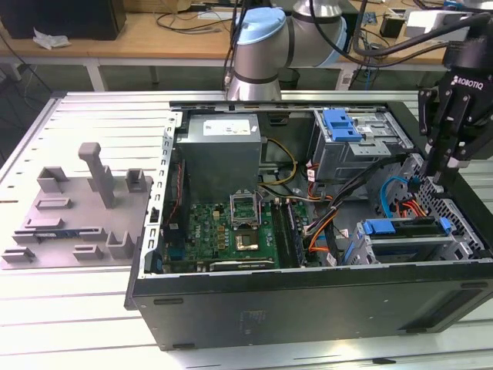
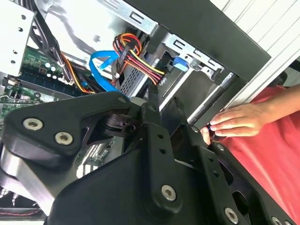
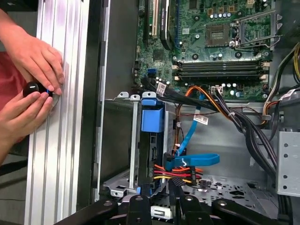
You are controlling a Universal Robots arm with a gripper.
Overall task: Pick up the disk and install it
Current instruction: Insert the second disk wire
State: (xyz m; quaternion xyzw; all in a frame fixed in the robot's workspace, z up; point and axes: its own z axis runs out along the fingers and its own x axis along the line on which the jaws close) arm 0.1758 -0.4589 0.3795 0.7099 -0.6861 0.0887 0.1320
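Exterior view: the gripper (image 1: pixel 437 179) hangs over the computer case's (image 1: pixel 308 297) right end, beside the disk (image 1: pixel 408 235) seated in its lower bay; its fingertips are hard to separate. First wrist view: hands (image 3: pixel 33 89) hold a black knob (image 3: pixel 33 89). Second wrist view: black linkages hide the fingers, so I cannot tell whether they are parted.

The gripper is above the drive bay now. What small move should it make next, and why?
Probably wait briefly before descending. The gripper hovers over the bay at the case's end, where the disk sits between its blue rails with cables beside it, and a person's hands hold a small black object at the table's edge just outside the case wall, close by.
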